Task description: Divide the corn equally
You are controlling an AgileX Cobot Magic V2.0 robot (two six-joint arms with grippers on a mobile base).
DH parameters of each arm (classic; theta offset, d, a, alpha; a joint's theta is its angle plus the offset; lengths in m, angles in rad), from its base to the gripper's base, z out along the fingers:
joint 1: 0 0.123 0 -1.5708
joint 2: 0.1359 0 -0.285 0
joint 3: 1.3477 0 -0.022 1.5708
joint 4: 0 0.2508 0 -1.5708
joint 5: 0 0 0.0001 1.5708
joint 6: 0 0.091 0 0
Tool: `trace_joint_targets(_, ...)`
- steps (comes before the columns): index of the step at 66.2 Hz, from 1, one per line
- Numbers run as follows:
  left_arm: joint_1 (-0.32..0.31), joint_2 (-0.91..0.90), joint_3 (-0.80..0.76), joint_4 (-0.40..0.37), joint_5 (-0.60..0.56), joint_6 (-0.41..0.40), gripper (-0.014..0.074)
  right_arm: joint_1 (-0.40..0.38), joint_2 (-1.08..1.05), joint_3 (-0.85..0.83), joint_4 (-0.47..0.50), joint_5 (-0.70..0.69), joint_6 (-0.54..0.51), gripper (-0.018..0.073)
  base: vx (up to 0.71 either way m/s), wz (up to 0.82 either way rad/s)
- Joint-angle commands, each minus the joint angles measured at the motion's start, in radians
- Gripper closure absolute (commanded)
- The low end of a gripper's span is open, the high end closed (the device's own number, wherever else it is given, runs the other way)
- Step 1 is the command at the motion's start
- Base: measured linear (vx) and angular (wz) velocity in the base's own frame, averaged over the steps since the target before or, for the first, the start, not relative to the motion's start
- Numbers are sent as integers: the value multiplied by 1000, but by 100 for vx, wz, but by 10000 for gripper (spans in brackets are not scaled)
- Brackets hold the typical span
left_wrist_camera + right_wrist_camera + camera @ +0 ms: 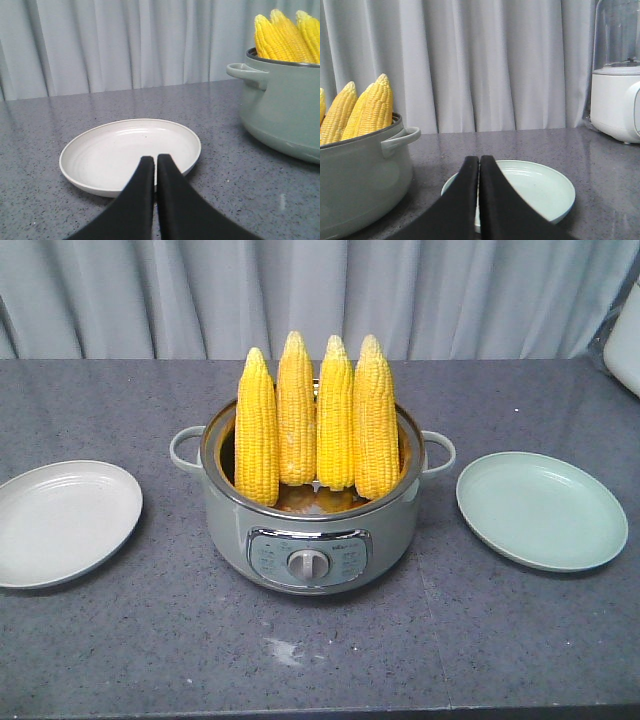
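Several yellow corn cobs (316,420) stand upright, tips up, in a grey-green electric pot (310,535) at the middle of the table. They also show as corn (282,36) in the left wrist view and corn (360,111) in the right wrist view. A white plate (62,522) lies left of the pot, a pale green plate (541,510) right of it; both are bare. My left gripper (154,159) is shut and holds nothing, hovering short of the white plate (100,150). My right gripper (479,159) is shut on nothing, short of the green plate (540,187).
The pot has side handles (184,447) and a front dial (307,563). A white appliance with a clear jar (618,75) stands at the far right of the table. A grey curtain (320,290) hangs behind the table's back edge.
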Motion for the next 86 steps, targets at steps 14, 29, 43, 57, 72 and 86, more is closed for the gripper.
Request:
trace_joint_targets(14, -2, -17, 15, -10, -83, -7, 603, -5, -1, 8, -7, -74, 0, 570, 0, 0)
trace_joint_targets(29, -2, -17, 15, -10, -82, -7, 603, -5, -1, 8, -2, -75, 0, 570, 0, 0)
trace_joint_targets(43, -2, -17, 1, -10, -100, -11, 603, -5, -1, 0, 12, -74, 15, 570, 0, 0)
trace_joint_targets(57, -2, 15, -134, -11, -64, -91, 603, -5, 25, -126, 49, 88, 20, 570, 0, 0)
trace_joint_targets(72, -2, 259, -465, -8, 196, -140, 603, -5, 192, -399, 44, 288, -8, 570, 0, 0)
trace_joint_targets(86, -2, 545, -799, -6, 472, -139, 603, -5, 412, -676, 41, 549, -26, 570, 0, 0)
